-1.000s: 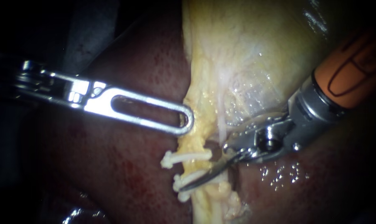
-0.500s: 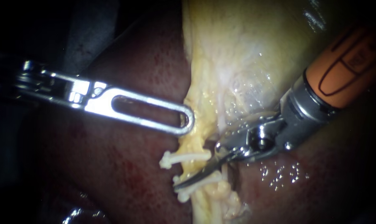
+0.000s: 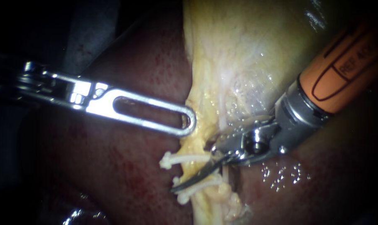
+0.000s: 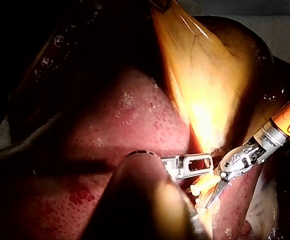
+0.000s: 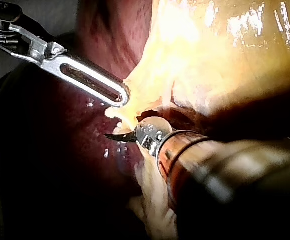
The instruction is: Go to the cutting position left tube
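Endoscope view. L instrument: slotted jaws closed on the yellow tissue fringe beside the liver; R instrument: curved blades open, nothing gripped, one in front of the left tube, the other going behind it; tube runs down the fringe, crossed by 3 white clips (1 above the blades, 2 at/below them). Tube prob. soft, slick, thin-walled, easily torn; best taken only at the bare gap betw. clips. Count: 2 instruments; 3 clips; 1 clipped tube.
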You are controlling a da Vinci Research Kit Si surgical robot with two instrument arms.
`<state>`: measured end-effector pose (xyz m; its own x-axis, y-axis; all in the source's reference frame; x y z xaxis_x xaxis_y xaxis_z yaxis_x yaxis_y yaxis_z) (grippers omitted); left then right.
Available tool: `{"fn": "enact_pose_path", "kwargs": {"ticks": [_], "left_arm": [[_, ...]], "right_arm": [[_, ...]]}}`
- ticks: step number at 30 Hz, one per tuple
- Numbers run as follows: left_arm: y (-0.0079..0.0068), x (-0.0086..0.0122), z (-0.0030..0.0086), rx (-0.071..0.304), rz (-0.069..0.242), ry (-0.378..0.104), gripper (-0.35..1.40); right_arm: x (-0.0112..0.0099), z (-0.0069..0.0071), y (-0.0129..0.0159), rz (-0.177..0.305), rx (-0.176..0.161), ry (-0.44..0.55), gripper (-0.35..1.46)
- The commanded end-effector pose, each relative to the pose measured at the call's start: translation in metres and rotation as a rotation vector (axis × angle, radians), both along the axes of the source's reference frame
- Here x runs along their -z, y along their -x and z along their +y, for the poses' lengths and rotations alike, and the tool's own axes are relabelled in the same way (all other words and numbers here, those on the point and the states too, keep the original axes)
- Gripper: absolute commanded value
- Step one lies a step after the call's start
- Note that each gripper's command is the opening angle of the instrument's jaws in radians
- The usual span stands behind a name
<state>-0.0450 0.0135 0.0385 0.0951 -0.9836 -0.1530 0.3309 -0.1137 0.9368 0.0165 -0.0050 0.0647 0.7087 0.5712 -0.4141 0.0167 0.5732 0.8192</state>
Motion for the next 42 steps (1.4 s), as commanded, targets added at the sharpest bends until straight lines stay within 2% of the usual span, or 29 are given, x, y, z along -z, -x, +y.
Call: {"fn": "enact_pose_path", "kwargs": {"ticks": [1, 4, 9, 28, 42], "left_arm": [[0.0, 0.0, 0.0, 0.0, 0.0, 0.0, -0.35], [0.0, 0.0, 0.0, 0.0, 0.0, 0.0, -0.35], [0.0, -0.0001, -0.0001, 0.0, 0.0, 0.001, -0.35], [0.0001, -0.0001, -0.0001, 0.0, 0.001, 0.001, -0.35], [0.0001, -0.0003, -0.0001, 0.001, 0.001, 0.002, -0.35]], "right_arm": [[0.0, 0.0, 0.0, -0.003, 0.003, -0.006, 0.44], [-0.0001, 0.0001, 0.0001, 0.002, 0.019, -0.012, 0.42], [-0.0001, 0.0001, 0.0001, 0.001, 0.019, -0.014, 0.41], [-0.0003, 0.0001, 0.0001, 0.01, -0.03, -0.069, 0.37], [-0.0014, -0.001, 0.0001, 0.003, -0.048, -0.095, 0.29]]}}
